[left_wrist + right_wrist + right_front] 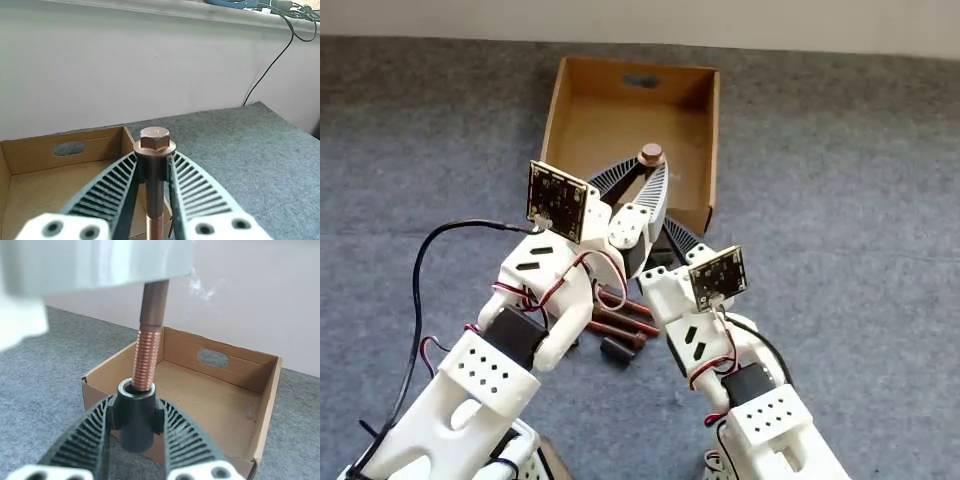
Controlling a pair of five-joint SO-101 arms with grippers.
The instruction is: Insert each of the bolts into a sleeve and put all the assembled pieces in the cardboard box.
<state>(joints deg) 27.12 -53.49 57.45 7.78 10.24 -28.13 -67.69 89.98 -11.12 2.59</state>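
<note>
My left gripper (153, 161) is shut on a copper-coloured bolt (156, 141) just under its hex head, holding it upright near the front wall of the cardboard box (620, 110). In the high view the bolt head (650, 155) shows between that gripper's ribbed fingers. Directly below it, my right gripper (136, 406) is shut on a black sleeve (135, 424). The bolt's threaded end (145, 362) reaches into the sleeve's top opening. Nothing lies on the floor of the box (215, 395).
Loose bolts (620, 315) and a black sleeve (617, 351) lie on the grey mat (840, 200) between the two arms, partly hidden under the left arm. A pale wall and a dangling cable (267, 65) stand behind the box.
</note>
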